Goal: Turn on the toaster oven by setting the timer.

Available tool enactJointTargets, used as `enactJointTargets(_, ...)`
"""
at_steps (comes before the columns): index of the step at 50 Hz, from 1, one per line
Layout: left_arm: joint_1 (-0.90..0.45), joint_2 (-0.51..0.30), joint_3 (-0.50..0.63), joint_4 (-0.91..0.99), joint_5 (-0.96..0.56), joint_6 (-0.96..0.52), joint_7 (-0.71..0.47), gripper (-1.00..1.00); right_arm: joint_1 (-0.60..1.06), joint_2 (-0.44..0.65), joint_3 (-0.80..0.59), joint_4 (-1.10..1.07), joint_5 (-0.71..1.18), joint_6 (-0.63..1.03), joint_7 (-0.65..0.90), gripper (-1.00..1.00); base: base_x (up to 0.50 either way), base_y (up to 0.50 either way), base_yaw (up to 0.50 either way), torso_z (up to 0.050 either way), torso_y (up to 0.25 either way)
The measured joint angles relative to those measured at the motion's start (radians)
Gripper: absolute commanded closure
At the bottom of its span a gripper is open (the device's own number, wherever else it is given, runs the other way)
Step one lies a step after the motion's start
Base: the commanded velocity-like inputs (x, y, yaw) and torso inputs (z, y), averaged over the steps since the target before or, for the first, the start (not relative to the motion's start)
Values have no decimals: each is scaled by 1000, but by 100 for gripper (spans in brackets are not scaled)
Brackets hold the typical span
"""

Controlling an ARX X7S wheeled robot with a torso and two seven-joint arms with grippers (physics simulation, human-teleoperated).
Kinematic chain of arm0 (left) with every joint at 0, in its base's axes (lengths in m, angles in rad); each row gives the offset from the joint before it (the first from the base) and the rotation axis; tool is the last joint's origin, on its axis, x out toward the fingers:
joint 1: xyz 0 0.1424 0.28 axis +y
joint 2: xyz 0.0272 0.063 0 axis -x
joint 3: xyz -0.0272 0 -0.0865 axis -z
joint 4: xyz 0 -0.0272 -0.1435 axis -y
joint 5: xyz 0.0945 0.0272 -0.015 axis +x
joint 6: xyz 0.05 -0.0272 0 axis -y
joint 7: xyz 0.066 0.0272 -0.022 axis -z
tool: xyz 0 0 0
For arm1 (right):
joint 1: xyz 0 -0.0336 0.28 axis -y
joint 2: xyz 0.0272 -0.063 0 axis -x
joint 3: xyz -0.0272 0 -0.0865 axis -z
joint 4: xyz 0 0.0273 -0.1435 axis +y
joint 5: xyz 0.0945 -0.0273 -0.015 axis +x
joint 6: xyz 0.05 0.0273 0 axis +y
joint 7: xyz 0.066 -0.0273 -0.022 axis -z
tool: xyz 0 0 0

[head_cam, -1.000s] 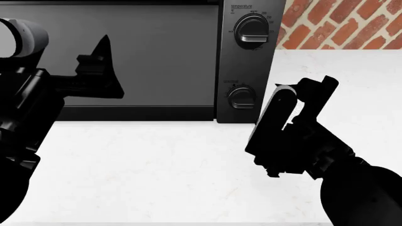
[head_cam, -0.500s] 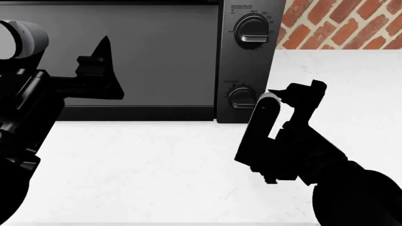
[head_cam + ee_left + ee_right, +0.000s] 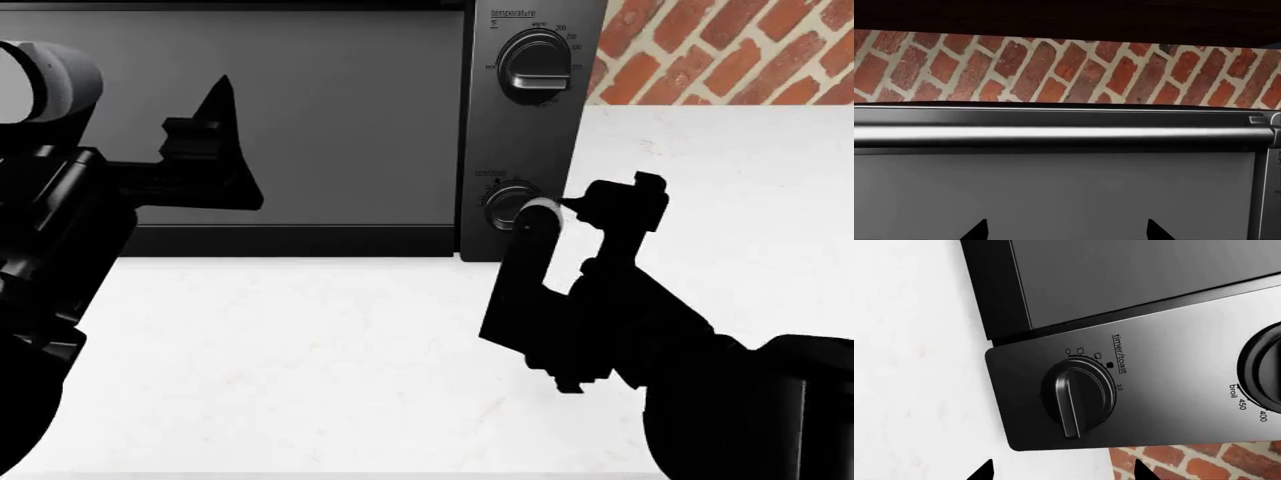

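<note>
The toaster oven (image 3: 307, 120) stands at the back of the white counter, with its dark glass door on the left and its knob panel on the right. The timer (image 3: 506, 205) is the small lower knob; my right arm partly covers it. In the right wrist view the timer (image 3: 1077, 396) shows whole, under the label "timer/toast". My right gripper (image 3: 587, 210) is open and empty, close in front of the timer without touching it; its fingertips (image 3: 984, 470) show spread wide. My left gripper (image 3: 214, 140) is open and empty before the glass door (image 3: 1054, 195).
The larger temperature knob (image 3: 537, 66) sits above the timer on the same panel. The door's metal handle bar (image 3: 1054, 135) runs along the door's top. A red brick wall (image 3: 727, 50) stands behind the white counter (image 3: 307, 360).
My right gripper has moved left and toward the oven, now overlapping the timer knob's edge in the head view. The left arm has not moved.
</note>
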Motion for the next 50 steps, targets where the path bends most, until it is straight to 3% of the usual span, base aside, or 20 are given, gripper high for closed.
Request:
enactJointTargets(30, 5, -11, 12, 0, -2, 20, -2, -100, 132, -50, -115, 84, 240, -3, 249, -100, 0, 0, 0, 0, 0)
enactJointTargets(50, 9, -22, 14, 0, -10, 34, -8, -100, 193, -86, -218, 99, 267, -29, 303, -100, 0, 0, 0, 0, 0)
